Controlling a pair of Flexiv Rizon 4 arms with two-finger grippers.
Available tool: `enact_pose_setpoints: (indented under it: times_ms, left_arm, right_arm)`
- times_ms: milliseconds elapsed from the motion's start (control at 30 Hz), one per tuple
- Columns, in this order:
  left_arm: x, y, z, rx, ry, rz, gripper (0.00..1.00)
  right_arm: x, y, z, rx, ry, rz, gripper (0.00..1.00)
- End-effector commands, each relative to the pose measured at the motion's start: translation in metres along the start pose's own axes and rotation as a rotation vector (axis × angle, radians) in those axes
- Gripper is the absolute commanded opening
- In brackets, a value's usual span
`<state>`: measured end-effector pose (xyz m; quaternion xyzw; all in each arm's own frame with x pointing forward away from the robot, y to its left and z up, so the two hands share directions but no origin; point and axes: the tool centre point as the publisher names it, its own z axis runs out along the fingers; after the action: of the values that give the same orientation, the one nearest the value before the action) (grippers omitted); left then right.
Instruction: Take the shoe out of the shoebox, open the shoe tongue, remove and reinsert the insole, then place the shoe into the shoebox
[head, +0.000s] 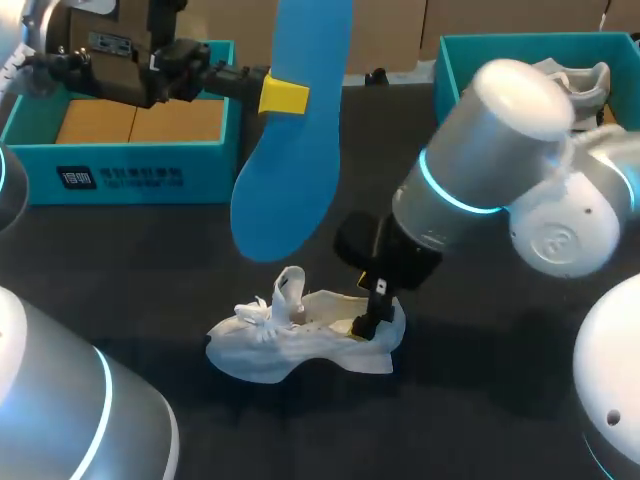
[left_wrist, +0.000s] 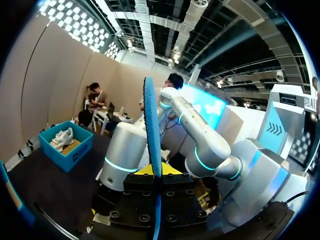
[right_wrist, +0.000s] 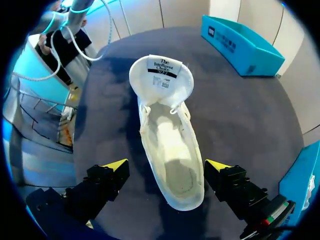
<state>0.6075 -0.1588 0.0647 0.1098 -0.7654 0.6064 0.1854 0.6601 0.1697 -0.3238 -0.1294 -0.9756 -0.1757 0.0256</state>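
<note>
My left gripper (head: 285, 96) is shut on the blue insole (head: 290, 150) and holds it upright in the air above the table. In the left wrist view the insole (left_wrist: 152, 125) shows edge-on, clamped in that gripper (left_wrist: 159, 172). The white shoe (head: 300, 335) lies on the dark table below, with its tongue (right_wrist: 161, 75) standing up and the inside bare. My right gripper (head: 376, 312) hangs over the shoe's heel. In the right wrist view that gripper (right_wrist: 167, 166) is open, and the heel of the shoe (right_wrist: 170, 150) sits between its fingers.
An open teal shoebox (head: 120, 165) stands at the back left behind my left arm. A second teal box (head: 470, 50) at the back right holds another white shoe (head: 580, 80). My right arm (head: 500, 140) reaches across the table's right half.
</note>
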Motion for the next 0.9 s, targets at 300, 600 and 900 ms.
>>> enact_pose_setpoints:
  times_ms: [300,600,900]
  left_arm:
    - [-0.002,-0.002,0.001,-0.005,0.002,0.0,0.0]
    - [0.007,-0.008,-0.001,0.034,0.04,0.045,0.0]
    - [0.017,-0.018,-0.016,0.06,-0.001,0.096,0.0]
  right_arm:
    - [-0.006,0.004,0.0,0.343,0.007,-0.009,1.0]
    - [-0.008,0.001,-0.002,0.335,0.0,-0.025,1.0]
    - [-0.01,0.002,0.0,0.334,0.007,-0.045,1.0]
